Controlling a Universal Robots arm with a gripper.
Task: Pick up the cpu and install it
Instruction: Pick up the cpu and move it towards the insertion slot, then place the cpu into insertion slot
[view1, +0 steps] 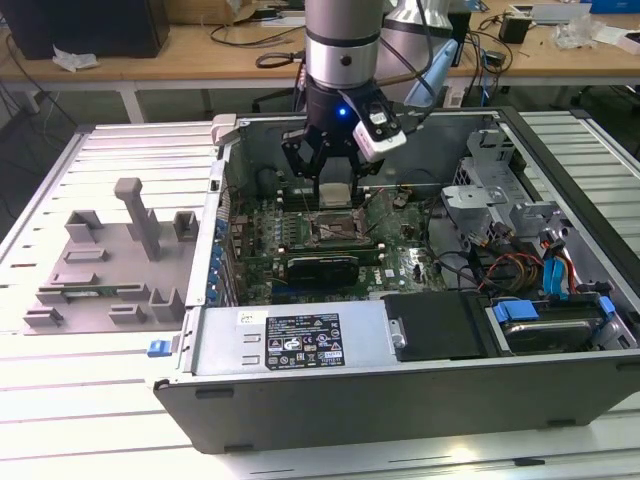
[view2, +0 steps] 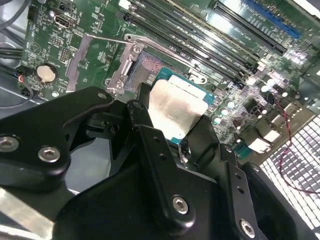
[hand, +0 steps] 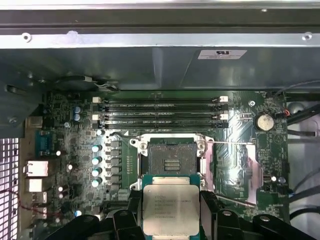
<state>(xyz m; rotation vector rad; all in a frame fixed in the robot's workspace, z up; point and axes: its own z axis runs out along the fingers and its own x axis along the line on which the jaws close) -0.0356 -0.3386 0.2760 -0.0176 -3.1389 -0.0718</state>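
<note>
The cpu (hand: 171, 207) is pinched by the gripper (view1: 334, 186). It is held near the open socket (hand: 171, 159), not seated in it.

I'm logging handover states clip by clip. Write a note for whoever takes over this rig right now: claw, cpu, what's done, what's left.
Claw: shut on the cpu, gripping it by opposite edges.
Cpu: held in the air inside the open computer case, over the motherboard and close to the socket, not in it.
Socket: open and empty, contacts exposed.
Done: the pickup; the cpu is at the board.
Left: the cpu is not yet seated in the socket.
</note>
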